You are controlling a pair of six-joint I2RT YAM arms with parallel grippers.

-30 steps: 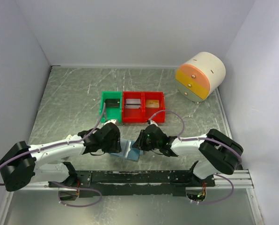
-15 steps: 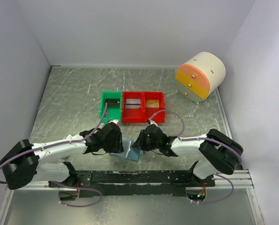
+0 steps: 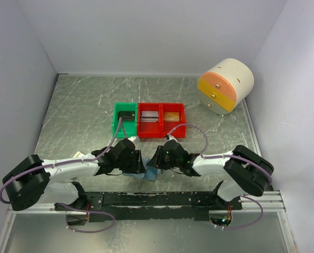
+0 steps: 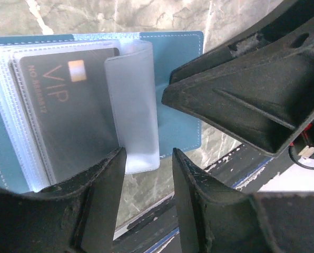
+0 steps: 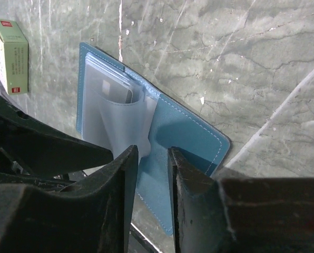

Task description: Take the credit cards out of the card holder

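Observation:
The card holder (image 4: pixel 180 52) lies open and flat at the table's near edge; it also shows in the top view (image 3: pixel 151 174) and the right wrist view (image 5: pixel 188 142). Clear sleeves (image 4: pixel 136 105) hold a dark grey credit card (image 4: pixel 67 105) marked VIP; one empty sleeve is flipped right. My left gripper (image 4: pixel 149 153) is open, with its tips over the sleeves' near edge and nothing between them. My right gripper (image 5: pixel 153 150) is open by a narrow gap, with its tips on the blue flap beside the flipped sleeve. The grippers (image 3: pixel 138 167) (image 3: pixel 156 163) nearly meet over the holder.
A small cream-and-red box (image 5: pixel 12 55) lies left of the holder. A green bin (image 3: pixel 124 122) and two red bins (image 3: pixel 150 122) stand behind. A cream drawer unit (image 3: pixel 225 84) is at the back right. The black base rail (image 3: pixel 162 199) runs just below the holder.
My left gripper has moved right over the card holder and now covers most of it in the top view. My right gripper has hardly moved.

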